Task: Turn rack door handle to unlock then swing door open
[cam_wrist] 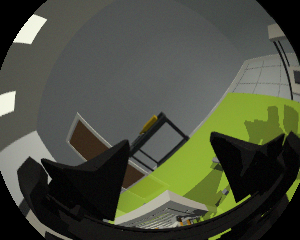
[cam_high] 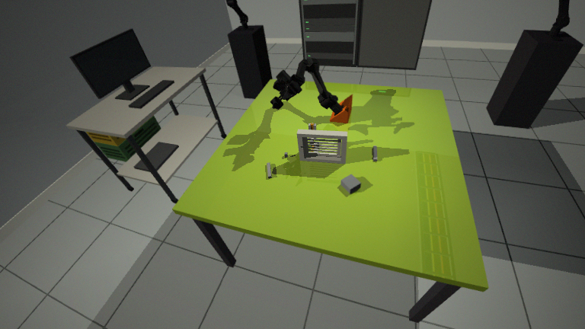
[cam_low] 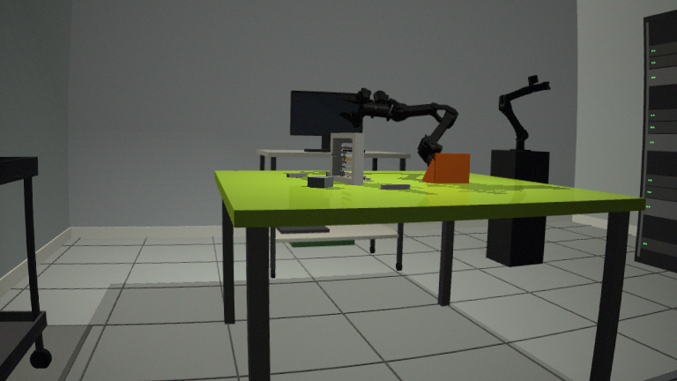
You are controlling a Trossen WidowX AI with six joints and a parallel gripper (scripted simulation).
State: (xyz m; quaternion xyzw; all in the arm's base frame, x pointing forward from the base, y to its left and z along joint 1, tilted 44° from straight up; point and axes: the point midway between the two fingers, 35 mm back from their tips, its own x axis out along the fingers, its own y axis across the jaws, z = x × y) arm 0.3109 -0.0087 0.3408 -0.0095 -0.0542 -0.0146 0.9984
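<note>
The rack's pale frame (cam_high: 300, 153) (cam_low: 355, 160) stands upright on the green table (cam_high: 366, 230) (cam_low: 499, 205), with slats or shelves inside. It shows at the bottom of the wrist view. No door panel juts out on the arm's side, so the door looks shut or nearly so, but its exact angle is unclear. A small grey and orange part, apparently the handle (cam_high: 311, 126) (cam_wrist: 184, 220), shows beyond the frame's top edge; whether it is turned is too small to tell. My gripper (cam_high: 276, 95) (cam_low: 344, 107) (cam_wrist: 172, 140) is open and empty, in the air above and to one side of the rack.
My arm's orange base mount (cam_high: 343, 111) (cam_low: 451, 168) stands behind the rack. A grey block (cam_high: 350, 183) (cam_low: 319, 182) and two thin grey bars (cam_high: 269, 170) (cam_high: 375, 153) lie around the rack. A small grey piece (cam_high: 285, 154) lies to its left.
</note>
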